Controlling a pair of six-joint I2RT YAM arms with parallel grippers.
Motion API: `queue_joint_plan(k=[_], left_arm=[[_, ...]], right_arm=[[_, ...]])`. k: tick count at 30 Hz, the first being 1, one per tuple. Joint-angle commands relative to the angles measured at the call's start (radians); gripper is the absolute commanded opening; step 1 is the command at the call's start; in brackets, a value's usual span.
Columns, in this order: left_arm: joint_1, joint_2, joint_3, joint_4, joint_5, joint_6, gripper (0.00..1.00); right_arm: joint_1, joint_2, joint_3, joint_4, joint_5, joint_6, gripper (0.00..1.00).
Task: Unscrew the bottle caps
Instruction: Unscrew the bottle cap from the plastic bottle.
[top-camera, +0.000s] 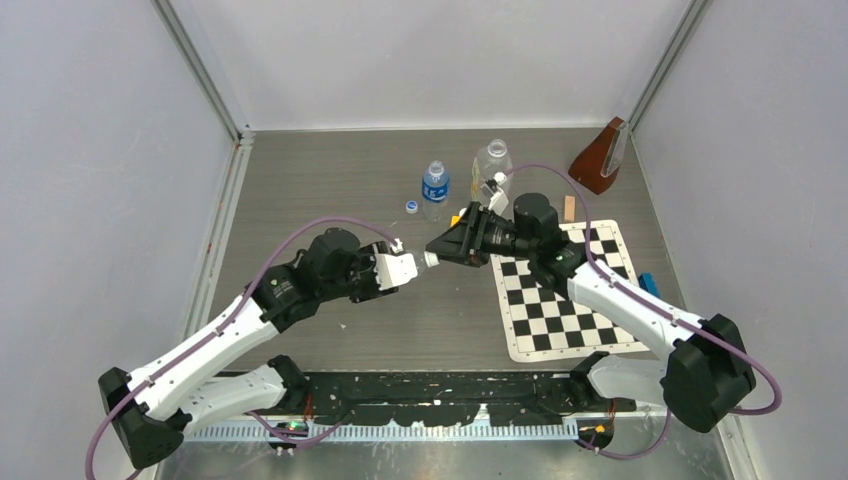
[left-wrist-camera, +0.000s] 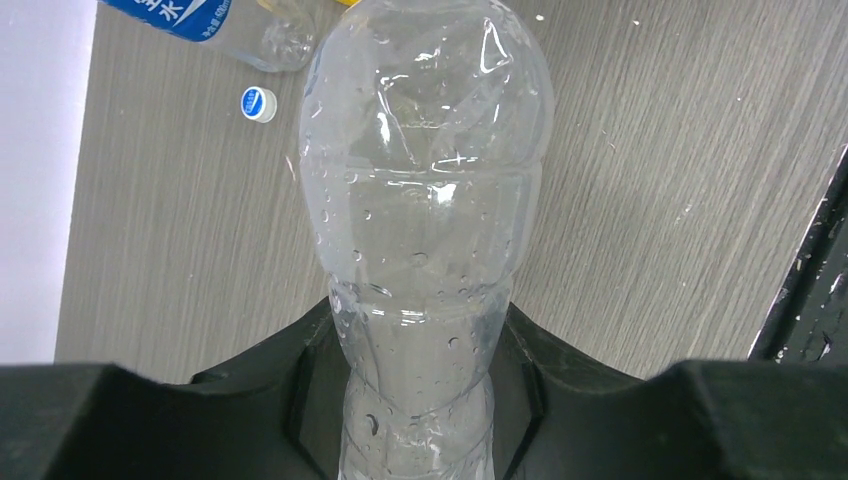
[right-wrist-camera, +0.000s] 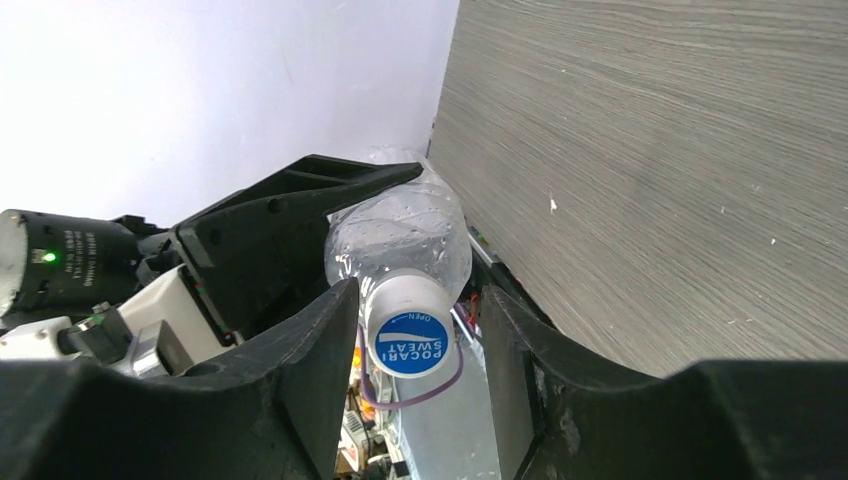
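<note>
My left gripper (top-camera: 405, 268) is shut on the slim unlabelled bottle (left-wrist-camera: 425, 200) and holds it level above the table, neck pointing right. Its white cap with a blue top (right-wrist-camera: 408, 335) sits between the fingers of my right gripper (right-wrist-camera: 420, 350), which is open: the cap lies against the left finger (right-wrist-camera: 320, 340) with a gap to the right one. In the top view my right gripper (top-camera: 450, 247) faces the bottle's neck (top-camera: 428, 260). The blue-labelled bottle (top-camera: 434, 185) and the wider bottle (top-camera: 492, 160) stand behind. A loose cap (top-camera: 411, 207) lies on the table, also in the left wrist view (left-wrist-camera: 258, 103).
A chessboard mat (top-camera: 565, 290) lies at the right under my right arm. A brown metronome (top-camera: 600, 155) stands at the back right, with a small wooden block (top-camera: 570, 207) near it. A yellow block (top-camera: 456, 215) and a blue block (top-camera: 648, 283) lie near the mat.
</note>
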Motion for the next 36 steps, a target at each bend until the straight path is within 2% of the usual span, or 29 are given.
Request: queue_joint_plan(k=[1, 12, 18, 21, 25, 26, 27, 28, 29, 36], left_arm=[[-0.004, -0.023, 0.005, 0.057, -0.013, 0.014, 0.00], [-0.005, -0.021, 0.004, 0.066, -0.026, 0.012, 0.00], [-0.005, -0.025, 0.000, 0.074, -0.026, 0.012, 0.00], [-0.005, -0.026, -0.002, 0.078, -0.013, 0.009, 0.00], [-0.005, -0.025, -0.015, 0.103, 0.010, 0.008, 0.00], [-0.005, -0.024, -0.014, 0.104, 0.016, 0.008, 0.00], [-0.005, -0.023, -0.011, 0.103, 0.020, 0.007, 0.00], [-0.005, -0.022, -0.009, 0.102, 0.023, 0.006, 0.00], [-0.005, -0.022, -0.009, 0.101, 0.029, 0.003, 0.00], [-0.005, -0.016, -0.006, 0.088, 0.049, -0.004, 0.00]], right_arm=[[-0.027, -0.029, 0.004, 0.087, -0.070, 0.047, 0.53], [-0.037, -0.003, -0.002, 0.097, -0.173, 0.074, 0.59], [-0.037, 0.014, 0.001, 0.099, -0.204, 0.068, 0.55], [-0.037, 0.025, 0.008, 0.099, -0.205, 0.059, 0.50], [-0.037, 0.039, 0.016, 0.104, -0.208, 0.048, 0.37], [-0.037, 0.038, 0.016, 0.107, -0.210, 0.044, 0.27], [-0.037, 0.035, 0.014, 0.111, -0.208, 0.035, 0.22], [-0.037, 0.032, 0.012, 0.117, -0.199, 0.031, 0.09], [-0.037, 0.025, 0.007, 0.125, -0.195, 0.022, 0.03], [-0.037, -0.036, 0.007, 0.126, -0.207, -0.096, 0.00]])
